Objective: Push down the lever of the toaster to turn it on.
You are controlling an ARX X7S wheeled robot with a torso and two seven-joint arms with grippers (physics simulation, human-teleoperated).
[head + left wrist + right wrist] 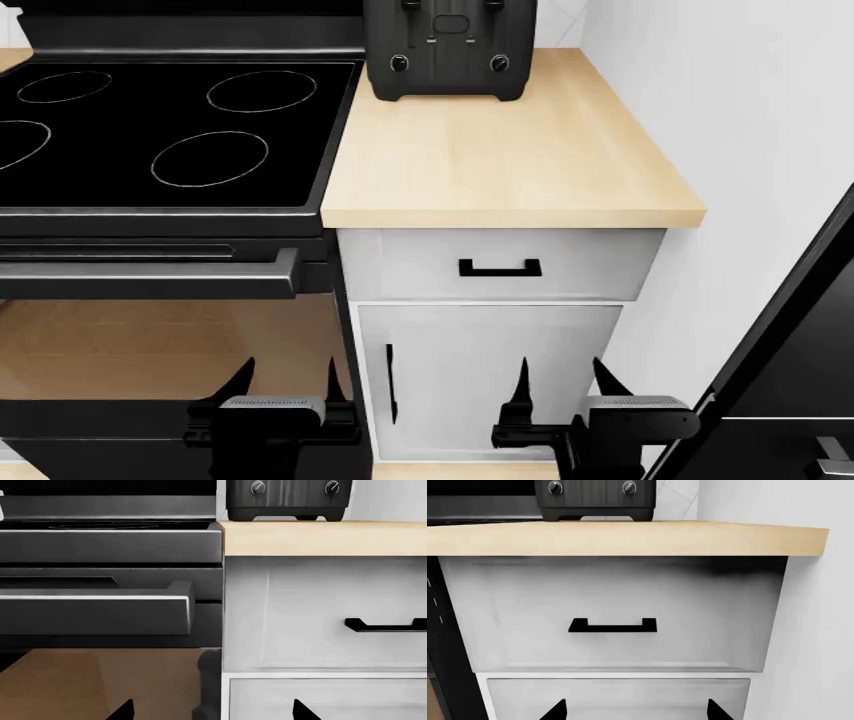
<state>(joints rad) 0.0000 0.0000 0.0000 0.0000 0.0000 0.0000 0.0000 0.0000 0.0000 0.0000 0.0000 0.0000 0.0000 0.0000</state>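
The black toaster [451, 50] stands at the back of the wooden counter [507, 160], its front facing me. The lever [411, 4] is a small black tab, cut by the head view's top edge, left of a matching tab. Two round knobs sit below. Both wrist views show only the toaster's lower part [288, 500] [595, 500] with the knobs; the lever is out of view there. My left gripper [286, 385] is open and empty, low in front of the oven. My right gripper [566, 385] is open and empty before the white cabinet door. Both are far below the toaster.
A black cooktop [160, 120] lies left of the counter, with the oven's handle [147, 285] sticking out in front. A white drawer with a black handle [501, 268] sits under the counter. A white wall and a black appliance [801, 360] stand at the right.
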